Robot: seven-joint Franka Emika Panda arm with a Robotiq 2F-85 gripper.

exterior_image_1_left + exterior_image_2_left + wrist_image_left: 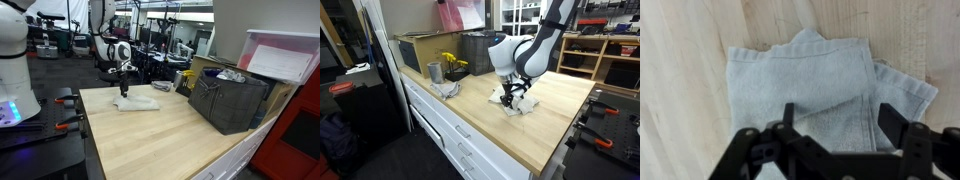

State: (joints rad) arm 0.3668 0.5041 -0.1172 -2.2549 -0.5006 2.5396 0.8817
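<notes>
- Over the wooden table point(160, 135), hovering with the gripper point(837, 110) pointing down at a tilt at a folded grey towel point(810, 70).
- Holding the jaws wide apart, straddling the towel's folded middle and clamping nothing.
- Reaching down to the cloth with the fingertips; touching it or just clear of it, impossible to tell.
- Lying flat on the bare wood directly beneath the gripper, near a crumpled rag point(160, 87) and well apart from the dark crate point(230, 100).

Claw point(837, 110) downward, jaws apart
</notes>
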